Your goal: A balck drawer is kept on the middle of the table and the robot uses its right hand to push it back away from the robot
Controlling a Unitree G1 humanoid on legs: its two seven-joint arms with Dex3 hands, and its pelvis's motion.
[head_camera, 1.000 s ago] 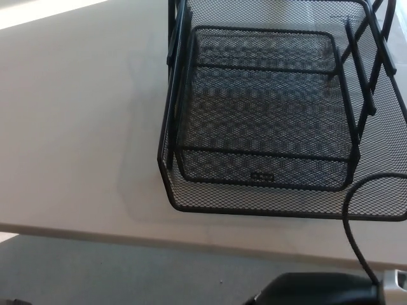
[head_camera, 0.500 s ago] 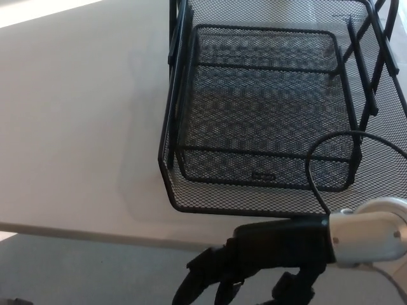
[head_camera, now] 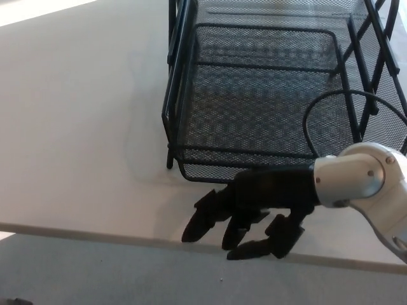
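Observation:
A black mesh drawer [head_camera: 261, 108] sits in a black wire rack [head_camera: 172, 95] on the white table [head_camera: 76, 127]. Its front lip [head_camera: 210, 173] sticks out past the rack's front posts. My right hand [head_camera: 251, 210] is just above the table right in front of that lip, with the back of the hand against it. Its fingers [head_camera: 203, 219] are spread and point left and towards the table's near edge, holding nothing. The silver wrist [head_camera: 356, 178] comes in from the right. My left hand does not show.
A black cable [head_camera: 308, 117] loops up from the wrist over the drawer's right side. The table's near edge [head_camera: 95, 232] runs just below the hand, with grey floor [head_camera: 95, 273] beneath. Bare tabletop lies left of the rack.
My right hand came in over the table edge to the drawer's front. The upper drawer, which stuck out towards me, has slid partway back into the rack.

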